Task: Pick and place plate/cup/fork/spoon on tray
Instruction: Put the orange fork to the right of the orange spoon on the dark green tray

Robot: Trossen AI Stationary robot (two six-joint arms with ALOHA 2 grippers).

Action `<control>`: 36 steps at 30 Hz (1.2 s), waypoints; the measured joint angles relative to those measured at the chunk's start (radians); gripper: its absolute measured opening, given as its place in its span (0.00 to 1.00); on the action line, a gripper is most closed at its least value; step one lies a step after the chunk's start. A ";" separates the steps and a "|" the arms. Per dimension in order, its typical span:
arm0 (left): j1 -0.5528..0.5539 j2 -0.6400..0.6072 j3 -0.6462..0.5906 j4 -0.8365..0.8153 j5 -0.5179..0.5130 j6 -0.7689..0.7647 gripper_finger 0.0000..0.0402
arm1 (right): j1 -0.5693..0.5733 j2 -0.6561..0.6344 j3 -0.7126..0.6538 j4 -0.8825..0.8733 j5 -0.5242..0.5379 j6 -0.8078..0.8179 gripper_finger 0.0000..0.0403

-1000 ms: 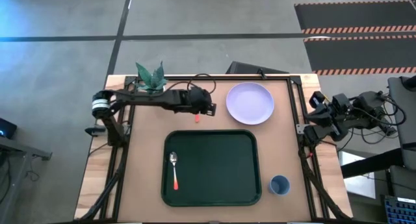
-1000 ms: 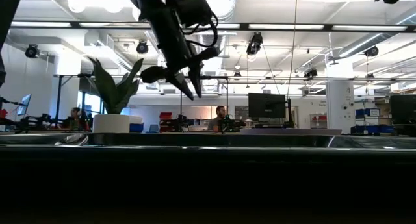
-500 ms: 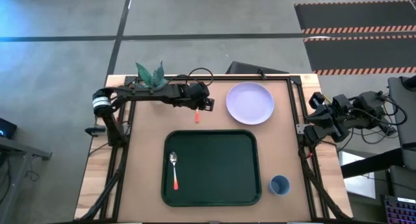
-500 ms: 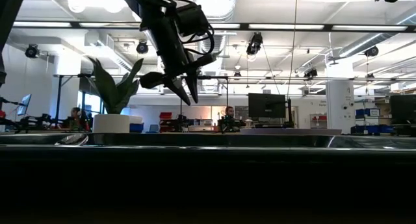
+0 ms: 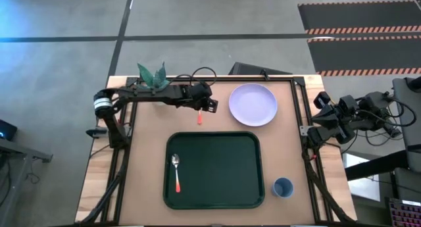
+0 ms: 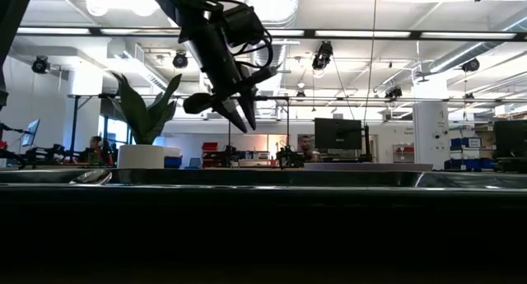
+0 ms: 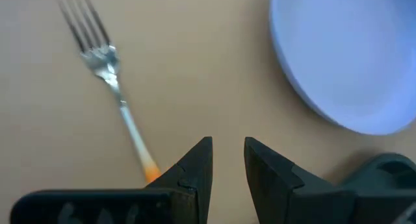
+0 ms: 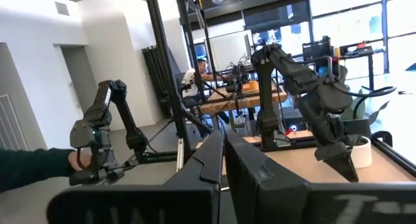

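The left gripper (image 5: 212, 107) hangs above the fork (image 7: 110, 81), fingers a little apart; plate (image 5: 253, 104) just right.

The right gripper (image 5: 320, 102) waits off the worktop's right edge, fingers nearly together.

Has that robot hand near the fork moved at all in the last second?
Yes. In the high view the left hand has pulled back slightly from the plate toward the potted plant, staying above the fork.
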 joint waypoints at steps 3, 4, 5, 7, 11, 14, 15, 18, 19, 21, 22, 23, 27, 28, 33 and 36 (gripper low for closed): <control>0.003 0.000 0.000 -0.034 -0.005 0.061 0.18 | 0.000 0.000 0.000 0.000 0.000 0.001 0.02; 0.002 0.000 0.000 -0.049 -0.004 0.074 0.18 | 0.000 0.000 0.000 0.000 0.000 0.001 0.02; 0.001 0.000 0.000 -0.070 -0.005 0.075 0.18 | 0.000 0.000 0.000 0.000 0.000 0.001 0.02; 0.002 0.008 -0.001 -0.106 -0.006 0.070 0.19 | 0.000 0.000 0.000 0.000 0.000 0.003 0.02; 0.005 0.049 -0.002 -0.112 -0.003 0.069 0.24 | 0.000 0.000 0.000 0.000 0.000 0.003 0.02; 0.003 0.093 0.003 -0.112 0.009 0.044 0.33 | 0.000 0.000 0.000 0.000 0.000 0.013 0.02; 0.003 0.106 0.006 -0.110 0.011 0.042 0.36 | 0.000 0.000 0.000 0.001 0.000 0.015 0.02; 0.004 0.140 0.006 -0.110 0.019 0.014 0.45 | 0.000 0.000 0.000 0.001 0.000 0.020 0.02; 0.006 0.151 0.006 -0.109 0.022 0.002 0.47 | 0.000 0.000 0.000 -0.001 0.000 0.023 0.02; 0.013 0.168 0.006 -0.108 0.022 -0.008 0.51 | 0.000 0.000 0.000 0.000 0.000 0.026 0.02; 0.016 0.173 0.006 -0.101 0.022 -0.008 0.52 | 0.000 0.000 0.000 0.000 0.000 0.026 0.02; 0.019 0.177 0.006 -0.096 0.022 -0.006 0.53 | 0.000 0.000 0.000 0.000 0.000 0.027 0.02; 0.042 0.192 0.006 -0.090 0.017 -0.003 0.54 | 0.000 0.000 0.000 0.000 0.000 0.030 0.02; 0.047 0.195 0.006 -0.086 0.010 -0.004 0.54 | 0.000 0.000 0.000 0.000 0.000 0.030 0.02; 0.076 0.197 0.006 -0.038 -0.027 -0.001 0.54 | 0.000 0.000 0.000 0.000 0.000 0.040 0.02; 0.095 0.198 0.006 -0.006 -0.035 -0.003 0.54 | 0.000 0.000 0.000 0.000 0.000 0.041 0.02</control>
